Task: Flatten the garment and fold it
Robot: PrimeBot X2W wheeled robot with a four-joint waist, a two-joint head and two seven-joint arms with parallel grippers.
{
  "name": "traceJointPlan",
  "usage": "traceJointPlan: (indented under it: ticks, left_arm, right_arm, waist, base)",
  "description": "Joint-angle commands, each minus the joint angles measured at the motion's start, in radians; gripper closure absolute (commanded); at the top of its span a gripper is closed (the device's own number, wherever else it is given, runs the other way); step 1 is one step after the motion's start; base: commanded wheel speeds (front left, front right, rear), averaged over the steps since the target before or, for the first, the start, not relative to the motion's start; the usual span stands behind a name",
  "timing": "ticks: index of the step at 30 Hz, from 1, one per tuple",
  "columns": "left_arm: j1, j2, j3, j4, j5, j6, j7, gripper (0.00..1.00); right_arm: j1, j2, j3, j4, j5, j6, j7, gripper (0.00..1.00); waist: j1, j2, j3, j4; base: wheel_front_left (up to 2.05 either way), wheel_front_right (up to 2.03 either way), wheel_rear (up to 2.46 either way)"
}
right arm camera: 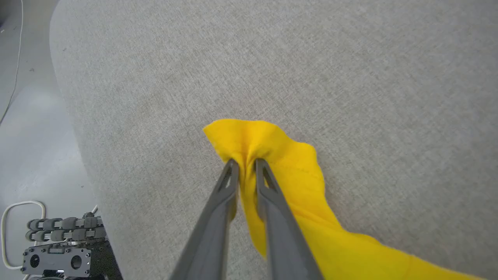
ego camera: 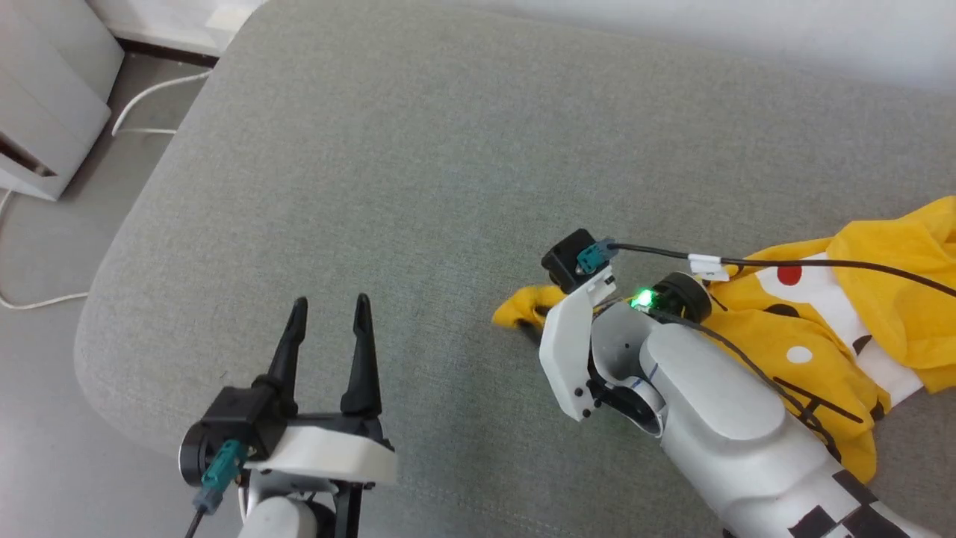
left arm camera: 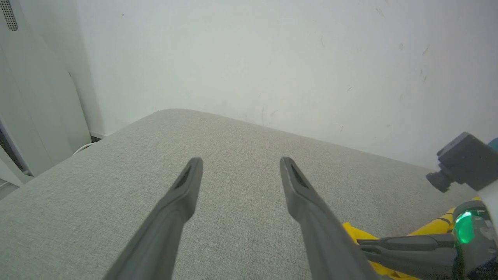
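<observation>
**Clerk:** First entry, and its place?
**Checker:** The garment (ego camera: 911, 321): bright yellow T-shirt with white patches, a red dot (ego camera: 789, 275) and black line marks. It lies rumpled at the right side of the grey upholstered surface (ego camera: 418, 149), with one yellow tip drawn out leftward toward the middle.

**Clerk:** Anything holding it?
**Checker:** Right gripper (right arm camera: 246, 163): fingers nearly together, with a pinch of that yellow tip bunched between them. I cannot tell whether the tip touches the upholstery or sits just above it. The cloth behind it trails along the surface. A black cable (ego camera: 821, 263) from the wrist crosses over the shirt.

**Clerk:** Second entry?
**Checker:** Left gripper (ego camera: 331, 302): fingers spread wide with nothing between them, over the near left part of the surface, well apart from the shirt.

**Clerk:** Surroundings?
**Checker:** Pale wall (left arm camera: 272, 58) behind the far edge. Grey floor (ego camera: 45, 246) left of the rounded corner, with a white cable (ego camera: 142, 101) lying on it.
</observation>
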Motion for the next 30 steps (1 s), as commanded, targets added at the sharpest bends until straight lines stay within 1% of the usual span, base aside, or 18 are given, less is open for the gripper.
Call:
traceJointPlan:
  ticks: [1,4,7,10,13,17,20,22,25,27,30]
  left_arm:
    - [0.019,-0.001,0.001,0.003,0.002,0.004,-0.005,0.00]
    - [0.028,-0.001,0.008,0.000,0.015,0.000,-0.005,0.00]
    - [0.041,-0.001,0.019,-0.008,0.029,-0.003,-0.005,0.00]
    - [0.057,-0.001,0.030,-0.019,0.043,-0.008,-0.005,0.00]
    - [0.074,-0.001,0.040,-0.029,0.056,-0.014,-0.005,0.00]
    - [0.094,-0.001,0.050,-0.040,0.067,-0.020,-0.005,0.00]
    - [0.104,-0.001,0.057,-0.049,0.070,-0.021,-0.005,0.00]
    - [0.109,-0.001,0.061,-0.054,0.073,-0.024,-0.005,0.00]
    - [0.116,-0.001,0.067,-0.059,0.078,-0.029,-0.005,0.00]
    - [0.119,-0.001,0.072,-0.063,0.081,-0.032,-0.005,0.00]
    - [0.123,-0.001,0.080,-0.078,0.082,-0.037,-0.005,0.00]
  right_arm:
    - [-0.014,0.002,0.001,-0.004,0.033,-0.002,-0.027,0.00]
    - [-0.036,0.002,-0.010,-0.034,0.080,-0.002,-0.073,0.00]
    - [-0.048,0.002,-0.062,-0.067,0.111,-0.002,-0.127,0.00]
    - [-0.040,-0.006,-0.156,-0.095,0.069,-0.002,-0.199,0.00]
    - [0.011,-0.039,-0.275,-0.152,-0.002,-0.002,-0.264,0.00]
    - [0.144,-0.064,-0.481,-0.283,-0.109,-0.002,-0.308,0.00]
    - [0.282,-0.051,-0.639,-0.434,-0.197,-0.002,-0.312,0.00]
    - [0.382,-0.029,-0.736,-0.545,-0.242,-0.002,-0.305,0.00]
    - [0.519,-0.006,-0.826,-0.702,-0.299,-0.002,-0.304,0.00]
    - [0.597,0.001,-0.867,-0.784,-0.319,-0.002,-0.322,0.00]
    - [0.699,0.002,-0.895,-0.837,-0.274,-0.002,-0.385,0.00]
  waist:
    - [0.0000,0.0001,-0.027,-0.026]
    - [0.0000,0.0001,-0.048,-0.058]
    - [0.0000,0.0001,-0.069,-0.095]
    - [0.0000,0.0001,-0.089,-0.133]
    - [0.0000,0.0001,-0.105,-0.168]
    - [0.0000,0.0001,-0.117,-0.206]
    - [0.0000,0.0001,-0.117,-0.229]
    - [0.0000,0.0001,-0.115,-0.242]
    - [0.0000,0.0001,-0.108,-0.259]
    - [0.0000,0.0001,-0.104,-0.267]
    - [0.0000,0.0001,-0.096,-0.277]
  base:
    - [0.00,0.00,0.00]
    - [0.00,0.00,0.00]
    - [0.00,0.00,0.00]
    - [0.00,0.00,0.00]
    - [0.00,0.00,0.00]
    - [0.00,0.00,0.00]
    - [0.00,0.00,0.00]
    - [0.00,0.00,0.00]
    - [0.00,0.00,0.00]
    - [0.00,0.00,0.00]
    - [0.00,0.00,0.00]
